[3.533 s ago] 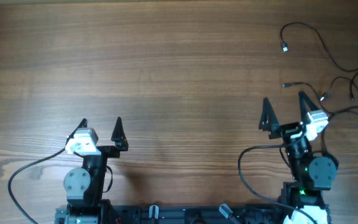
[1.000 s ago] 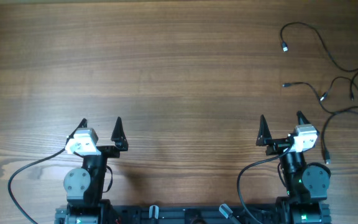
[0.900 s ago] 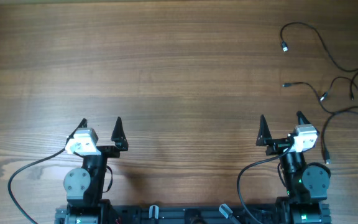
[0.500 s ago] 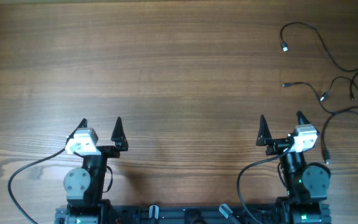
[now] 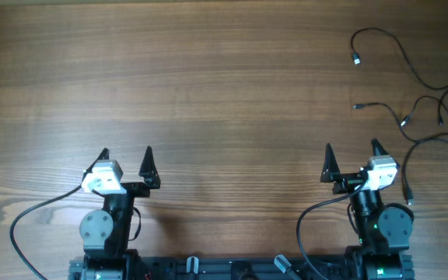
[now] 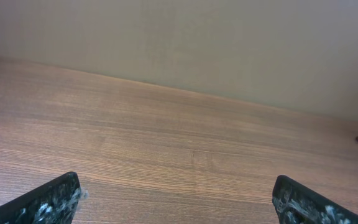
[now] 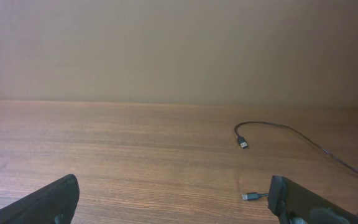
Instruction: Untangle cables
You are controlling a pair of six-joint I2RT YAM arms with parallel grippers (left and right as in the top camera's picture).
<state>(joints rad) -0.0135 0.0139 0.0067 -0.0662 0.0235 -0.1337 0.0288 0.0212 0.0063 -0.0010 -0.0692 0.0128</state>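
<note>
Need to reach fwd & right w/ right end effector (image 5: 351,148), spread wide & empty like left end effector (image 5: 125,152), to cables (image 5: 418,101) lying loose at far-right bench (image 5: 224,78) edge, nearer right arm.

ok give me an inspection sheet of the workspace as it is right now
surface: wooden table, no marks or spills seen
job's things: thin black cables lie at the far right, running off the right edge; some seem to cross there, and whether they are knotted cannot be told
clutter: nothing seen
grippers: left gripper open and empty; right gripper open and empty, apart from the cables
cables: thicker arm wiring loops beside each base, left and right, clear of the thin cables
surroundings: plain wall behind the table; nothing else seen
</note>
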